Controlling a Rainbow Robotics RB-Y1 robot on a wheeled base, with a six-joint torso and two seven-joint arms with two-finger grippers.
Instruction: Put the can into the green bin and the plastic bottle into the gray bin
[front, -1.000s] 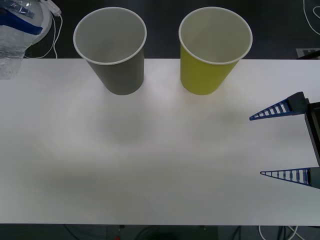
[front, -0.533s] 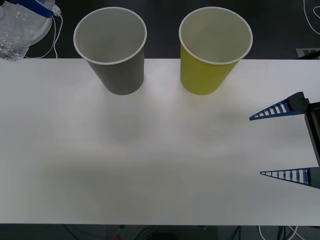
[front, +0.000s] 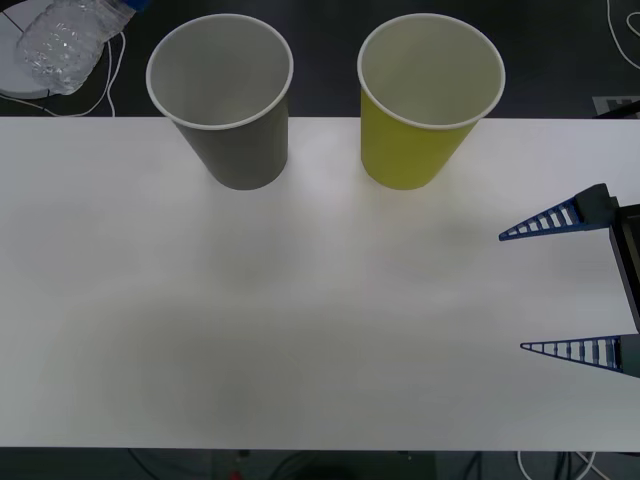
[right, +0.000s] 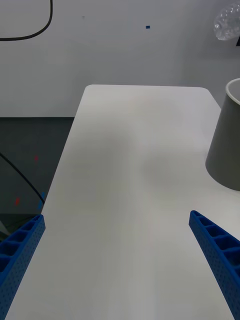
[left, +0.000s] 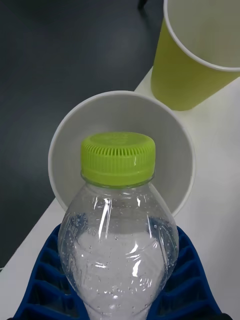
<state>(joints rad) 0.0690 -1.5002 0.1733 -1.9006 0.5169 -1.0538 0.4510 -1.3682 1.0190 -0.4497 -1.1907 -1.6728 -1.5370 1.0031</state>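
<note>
1. The gray bin (front: 222, 100) and green bin (front: 430, 98) are standing upright along the table's (front: 300, 300) far edge, apart from each other, gray nearer the left corner.
2. The left gripper (left: 117, 295) is clamping the bottle (left: 119, 230), cap (left: 118, 157) pointing at the gray bin's mouth.
3. From the front, the bottle is showing beyond the far left corner, cut off by the frame.
4. The right gripper (front: 560, 290) is waiting over the right edge, fingers spread wide.
5. White cables (front: 105, 70) are lying on the dark floor behind.
</note>
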